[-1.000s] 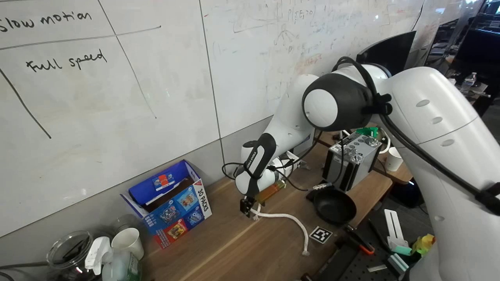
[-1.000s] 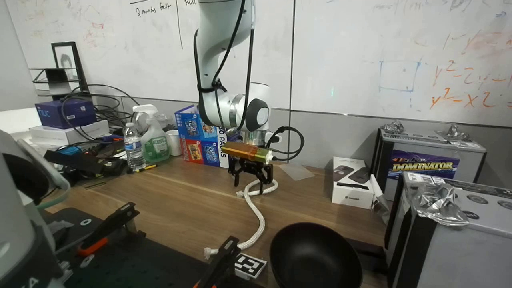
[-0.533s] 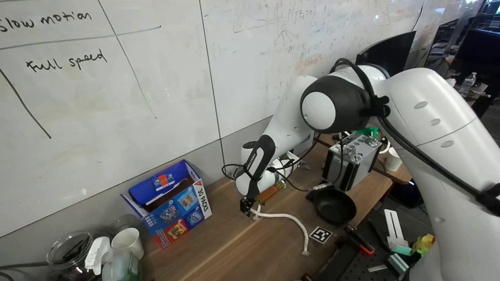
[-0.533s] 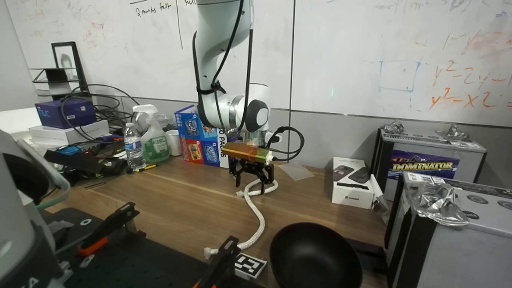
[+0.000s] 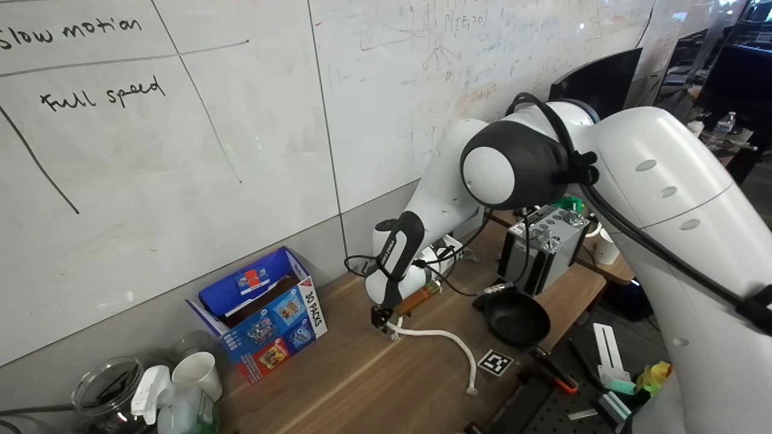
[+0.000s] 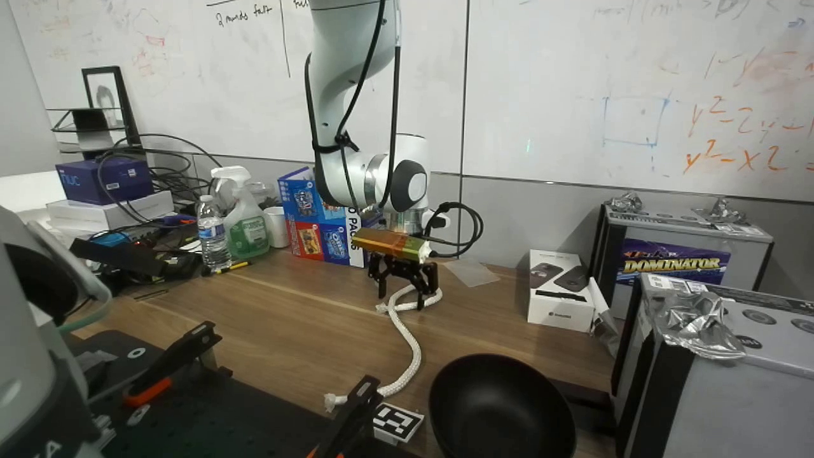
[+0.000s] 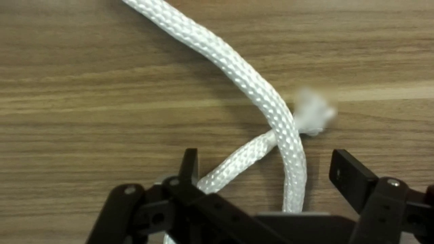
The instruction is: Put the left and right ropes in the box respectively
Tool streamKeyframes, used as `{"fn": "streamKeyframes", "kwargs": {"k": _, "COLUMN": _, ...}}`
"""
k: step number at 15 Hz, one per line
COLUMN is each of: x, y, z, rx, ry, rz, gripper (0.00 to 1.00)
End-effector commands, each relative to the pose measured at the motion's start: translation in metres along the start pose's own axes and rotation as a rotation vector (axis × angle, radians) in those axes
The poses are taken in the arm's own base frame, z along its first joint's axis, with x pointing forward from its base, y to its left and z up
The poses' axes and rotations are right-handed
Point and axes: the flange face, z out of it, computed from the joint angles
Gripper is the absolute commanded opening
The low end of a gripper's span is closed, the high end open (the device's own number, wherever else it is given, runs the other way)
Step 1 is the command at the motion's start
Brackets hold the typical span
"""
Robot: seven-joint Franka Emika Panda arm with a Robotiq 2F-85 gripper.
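Right under my claw point(image 6: 401, 301), that's where the white rope point(image 7: 239, 69) is, lying on the worktop point(image 5: 356, 386). In the wrist view it crosses over itself just ahead of the fingertips, with a blurry frayed end poking out past the crossing. One strand runs down between the fingers point(image 7: 352, 181), the other disappears behind one of them. Those fingers are spread wide, so I've got the claw released, no grip on the rope. Whether a fingertip is brushing it, I honestly can't tell from my feeds. The rest of the rope snakes away from the claw and its far end stops near a black-and-white marker point(image 5: 495, 363).

Off to one side of the claw, well apart, the blue box point(image 5: 265, 337) stands upright, top uncovered, "30 PACKS" printed on it. Opposite side of the claw: a black pan point(image 5: 517, 319). Past the box as the claw sees it, there's a white cup point(image 6: 276, 229), then a spray bottle point(image 6: 248, 232). To the claw's right in an exterior view I get a white carton point(image 6: 558, 315), and farther out a grey appliance point(image 6: 674, 257) with a DOMINATOR label.
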Motion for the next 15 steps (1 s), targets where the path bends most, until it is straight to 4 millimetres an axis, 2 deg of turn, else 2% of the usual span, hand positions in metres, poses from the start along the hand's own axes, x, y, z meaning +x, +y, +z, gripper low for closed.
{"fn": "streamKeyframes", "kwargs": {"k": 1, "x": -0.0006, "y": -0.0016, "z": -0.0007, "rx": 0.004, "ry": 0.018, "rz": 0.032, "gripper": 1.00}}
{"fn": "streamKeyframes", "kwargs": {"k": 8, "x": -0.0036, "y": -0.0010, "z": 0.0018, "rx": 0.008, "ry": 0.008, "rz": 0.043, "gripper": 1.00}}
{"fn": "streamKeyframes", "kwargs": {"k": 9, "x": -0.0039, "y": -0.0009, "z": 0.0021, "rx": 0.008, "ry": 0.008, "rz": 0.044, "gripper": 0.77}}
{"fn": "streamKeyframes", "kwargs": {"k": 11, "x": -0.0043, "y": -0.0010, "z": 0.0027, "rx": 0.009, "ry": 0.007, "rz": 0.042, "gripper": 0.67}}
{"fn": "streamKeyframes", "kwargs": {"k": 15, "x": -0.0033, "y": -0.0001, "z": 0.0015, "rx": 0.008, "ry": 0.008, "rz": 0.044, "gripper": 0.34}}
